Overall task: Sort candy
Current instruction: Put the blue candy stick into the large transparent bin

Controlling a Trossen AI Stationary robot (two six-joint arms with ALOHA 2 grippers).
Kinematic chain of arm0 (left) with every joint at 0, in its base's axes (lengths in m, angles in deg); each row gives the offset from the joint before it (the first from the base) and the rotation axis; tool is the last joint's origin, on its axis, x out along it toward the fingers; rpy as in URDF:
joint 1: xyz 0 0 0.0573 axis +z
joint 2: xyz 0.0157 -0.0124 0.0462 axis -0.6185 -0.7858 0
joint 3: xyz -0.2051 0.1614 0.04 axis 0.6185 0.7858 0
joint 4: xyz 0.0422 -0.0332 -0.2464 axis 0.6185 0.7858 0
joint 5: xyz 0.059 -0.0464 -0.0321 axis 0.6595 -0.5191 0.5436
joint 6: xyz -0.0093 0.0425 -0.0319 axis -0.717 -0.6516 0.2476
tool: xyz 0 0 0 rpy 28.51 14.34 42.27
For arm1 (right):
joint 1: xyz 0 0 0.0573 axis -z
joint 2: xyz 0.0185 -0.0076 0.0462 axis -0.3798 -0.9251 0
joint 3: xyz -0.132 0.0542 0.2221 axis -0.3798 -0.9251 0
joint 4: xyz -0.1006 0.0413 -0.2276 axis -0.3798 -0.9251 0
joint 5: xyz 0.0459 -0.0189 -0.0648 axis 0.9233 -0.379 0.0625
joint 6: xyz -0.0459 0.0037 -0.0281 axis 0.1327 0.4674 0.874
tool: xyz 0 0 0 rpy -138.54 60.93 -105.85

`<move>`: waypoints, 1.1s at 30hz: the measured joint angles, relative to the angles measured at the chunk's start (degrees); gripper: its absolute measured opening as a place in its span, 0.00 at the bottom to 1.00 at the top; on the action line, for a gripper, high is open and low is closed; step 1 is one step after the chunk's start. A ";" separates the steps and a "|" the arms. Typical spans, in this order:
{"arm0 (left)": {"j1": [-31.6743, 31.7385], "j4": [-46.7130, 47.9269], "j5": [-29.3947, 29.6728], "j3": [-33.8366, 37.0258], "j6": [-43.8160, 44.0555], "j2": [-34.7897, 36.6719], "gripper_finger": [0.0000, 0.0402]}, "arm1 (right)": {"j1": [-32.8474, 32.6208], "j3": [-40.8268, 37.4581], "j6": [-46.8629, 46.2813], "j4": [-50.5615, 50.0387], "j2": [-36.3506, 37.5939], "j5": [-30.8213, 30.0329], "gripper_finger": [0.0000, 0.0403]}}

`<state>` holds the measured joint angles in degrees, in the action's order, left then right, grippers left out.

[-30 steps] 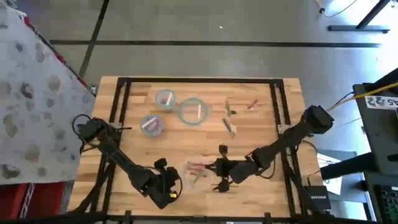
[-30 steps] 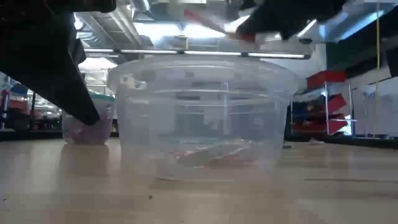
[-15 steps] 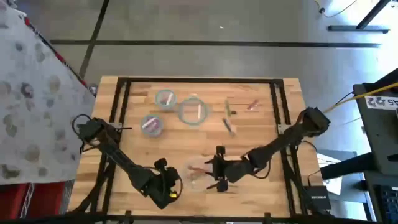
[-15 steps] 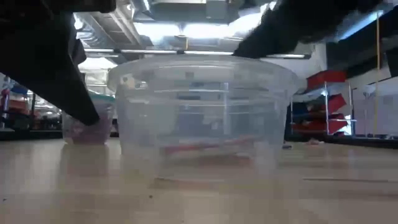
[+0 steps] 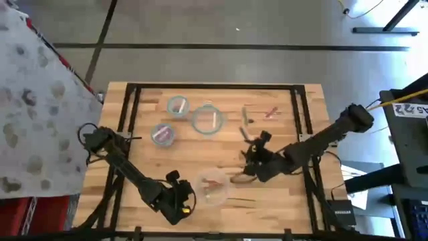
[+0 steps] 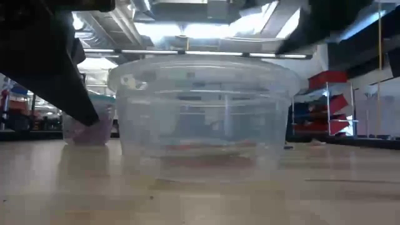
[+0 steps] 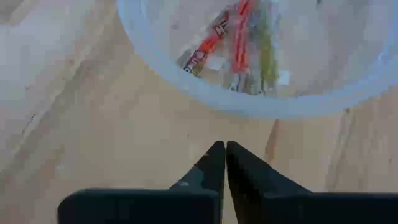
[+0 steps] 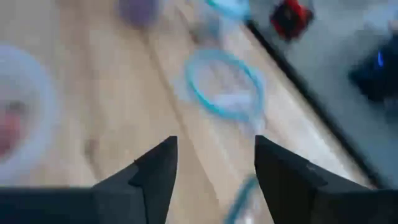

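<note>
Robot test bench in an industrial workshop or lab hall

A pale wooden table edged by a black metal frame stands on a grey concrete floor crossed by a dark seam. At table height the view opens onto a big hall: strip lights and ducting run across a high ceiling, and shelving loaded with red and blue bins lines the far wall. Beside the table sit a dark equipment cabinet with a yellow cable and a speckled cloth draped on the other side.
</note>
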<state>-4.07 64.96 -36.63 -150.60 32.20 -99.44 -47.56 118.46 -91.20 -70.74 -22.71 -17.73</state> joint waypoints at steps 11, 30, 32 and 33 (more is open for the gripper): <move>0.52 0.13 0.20 0.00 -0.60 0.00 0.00 | 10.54 -21.12 -5.28 27.27 -1.57 10.82 0.51; 0.47 -0.17 0.22 0.00 -1.03 0.00 0.00 | 11.99 -21.61 -8.09 31.77 -10.68 11.29 0.15; 0.47 -0.26 0.21 0.00 -0.94 0.00 0.00 | 11.47 -21.48 -7.96 31.13 -10.14 11.22 0.05; 0.43 -0.24 0.21 0.00 -0.81 0.00 0.00 | 10.91 -21.06 -7.66 30.50 -10.17 10.72 0.03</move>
<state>-3.64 64.72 -36.42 -150.60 31.39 -99.44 -36.65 97.40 -98.86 -40.24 -32.88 -7.01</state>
